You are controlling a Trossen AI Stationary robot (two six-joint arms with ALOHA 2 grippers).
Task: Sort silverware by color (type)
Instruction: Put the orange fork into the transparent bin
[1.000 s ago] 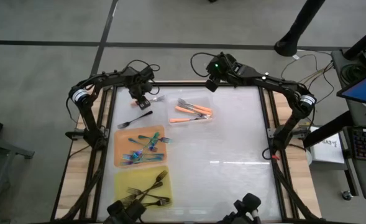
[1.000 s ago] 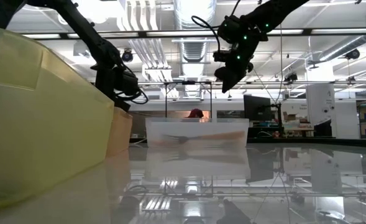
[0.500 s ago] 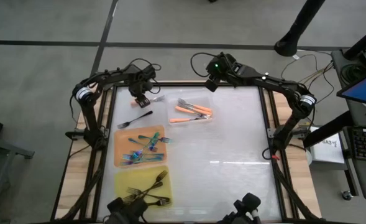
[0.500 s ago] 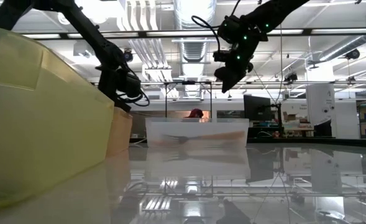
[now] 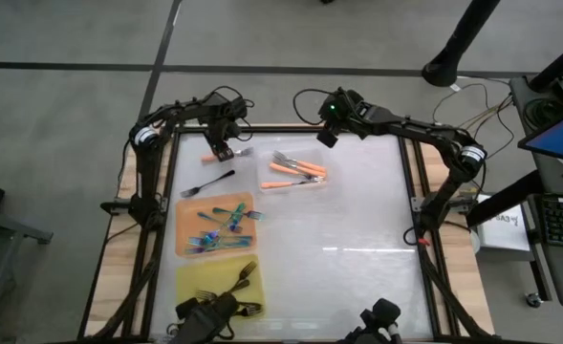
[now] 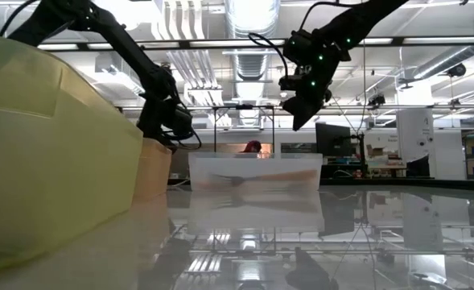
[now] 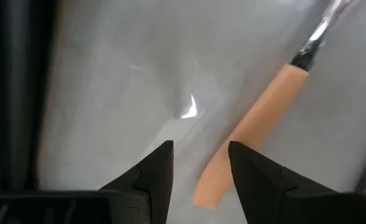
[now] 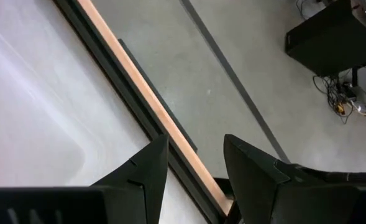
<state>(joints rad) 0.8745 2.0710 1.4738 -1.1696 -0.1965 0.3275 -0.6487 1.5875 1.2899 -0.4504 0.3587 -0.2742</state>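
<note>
An orange-handled fork (image 5: 241,151) lies flat on the table near its far left corner. My left gripper (image 5: 222,150) hangs open just over it, pointing steeply down. In the left wrist view the fork's orange handle (image 7: 257,124) runs slantwise under the right fingertip, and its free end (image 7: 207,194) shows in the gap (image 7: 200,152); no touch shows. My right gripper (image 5: 325,137) is open, high over the far edge. A black fork (image 5: 209,182) lies loose on the table. Orange-handled forks fill a clear tray (image 5: 295,172), teal ones lie in an orange tray (image 5: 187,227), black ones in a yellow tray (image 5: 193,275).
The table's dark frame rail (image 7: 15,93) runs close beside my left gripper. In the low view the yellow tray's wall (image 6: 51,153) fills the left foreground and the clear tray (image 6: 255,171) stands near the table's far edge. The right half of the table (image 5: 357,229) is bare.
My left gripper has sunk a little and shifted toward the orange-handled fork at the far left, tipping more steeply downward as the arm folded. Its fingers have stayed open. The forks have not moved.
</note>
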